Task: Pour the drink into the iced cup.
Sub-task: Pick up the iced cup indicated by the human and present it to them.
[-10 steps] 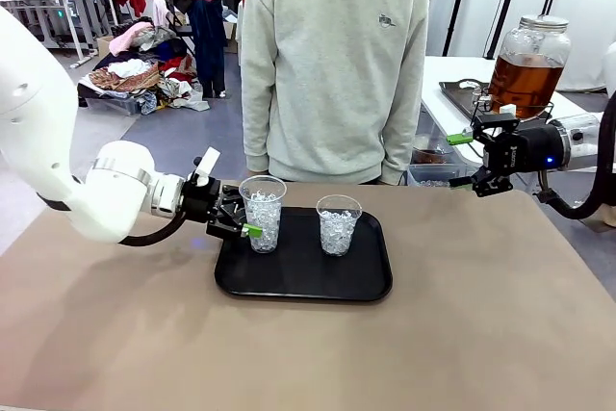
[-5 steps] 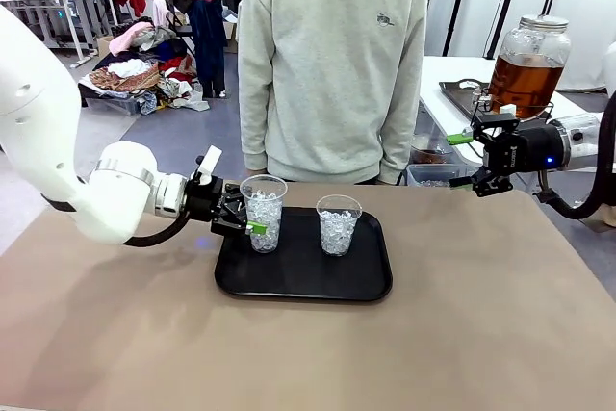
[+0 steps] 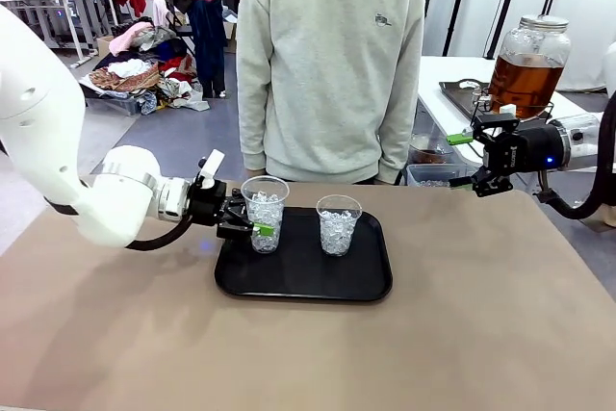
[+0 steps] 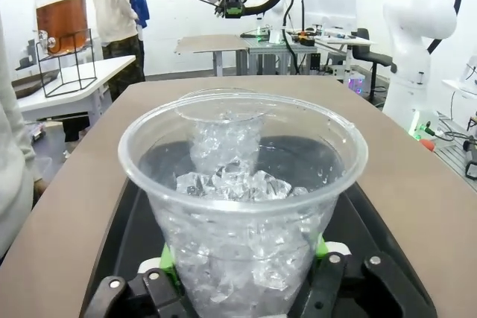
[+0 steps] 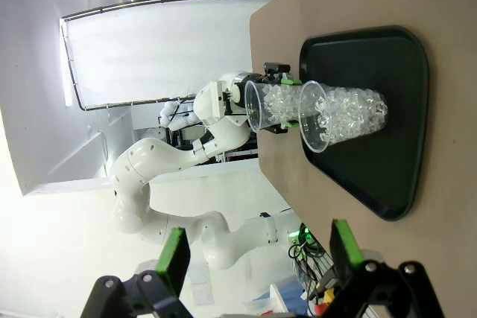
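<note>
Front: my left gripper (image 3: 252,228) clamps the upright iced cup (image 3: 263,211) at the tray's (image 3: 298,288) left edge, drink (image 3: 525,82) sits beyond the table's (image 3: 462,334) far right corner, nearest my right gripper (image 3: 462,159); left wrist: pads (image 4: 165,260) on cup walls; right wrist: jaws wide, empty.

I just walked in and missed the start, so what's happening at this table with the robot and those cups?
The robot's left hand grips one iced cup on the black tray; a second iced cup stands beside it. Its right hand hangs open near the table's far right edge, holding nothing. The drink sits in its lidded glass jar on a side table beyond, unpoured. A person stands at the far side.
</note>
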`<state>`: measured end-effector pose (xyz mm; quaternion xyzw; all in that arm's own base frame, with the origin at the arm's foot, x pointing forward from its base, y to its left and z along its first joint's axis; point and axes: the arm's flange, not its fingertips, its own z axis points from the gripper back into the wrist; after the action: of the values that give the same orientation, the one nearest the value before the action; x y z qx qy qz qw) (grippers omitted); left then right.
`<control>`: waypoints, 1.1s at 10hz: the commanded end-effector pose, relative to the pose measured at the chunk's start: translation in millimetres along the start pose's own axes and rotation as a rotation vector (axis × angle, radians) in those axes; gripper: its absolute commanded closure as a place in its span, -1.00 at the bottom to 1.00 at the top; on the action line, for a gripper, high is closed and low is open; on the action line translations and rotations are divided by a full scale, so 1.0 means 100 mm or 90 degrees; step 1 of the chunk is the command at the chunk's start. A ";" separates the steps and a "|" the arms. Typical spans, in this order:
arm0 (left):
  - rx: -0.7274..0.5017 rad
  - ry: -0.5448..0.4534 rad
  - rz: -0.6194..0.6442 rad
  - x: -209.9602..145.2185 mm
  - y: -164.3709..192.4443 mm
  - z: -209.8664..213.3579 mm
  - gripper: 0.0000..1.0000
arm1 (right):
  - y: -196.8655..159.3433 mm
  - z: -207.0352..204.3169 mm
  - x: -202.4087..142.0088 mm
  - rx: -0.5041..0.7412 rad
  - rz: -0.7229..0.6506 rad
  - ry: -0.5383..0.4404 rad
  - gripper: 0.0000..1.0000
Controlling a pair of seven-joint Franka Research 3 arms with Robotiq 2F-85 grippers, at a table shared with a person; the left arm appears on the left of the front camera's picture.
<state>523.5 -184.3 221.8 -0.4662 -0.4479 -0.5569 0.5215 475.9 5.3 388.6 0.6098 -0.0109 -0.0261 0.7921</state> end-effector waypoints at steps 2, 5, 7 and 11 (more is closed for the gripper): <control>-0.006 -0.011 0.001 0.00 -0.06 -0.04 -0.29 | 0.02 0.01 0.01 0.000 0.002 -0.001 -1.00; 0.006 -0.012 0.001 0.02 -0.07 -0.04 -0.29 | 0.02 0.01 0.01 0.000 0.002 -0.001 -1.00; 0.025 -0.018 -0.001 0.13 -0.09 0.00 -0.29 | 0.02 0.01 0.01 0.000 0.002 -0.001 -1.00; 0.064 -0.010 -0.024 0.70 0.02 -0.02 -0.29 | 0.02 0.01 0.01 0.000 0.002 -0.001 -1.00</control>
<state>528.7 -189.0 272.9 -0.4413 -0.4797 -0.5499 0.5222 475.9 5.3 388.6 0.6098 -0.0109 -0.0262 0.7921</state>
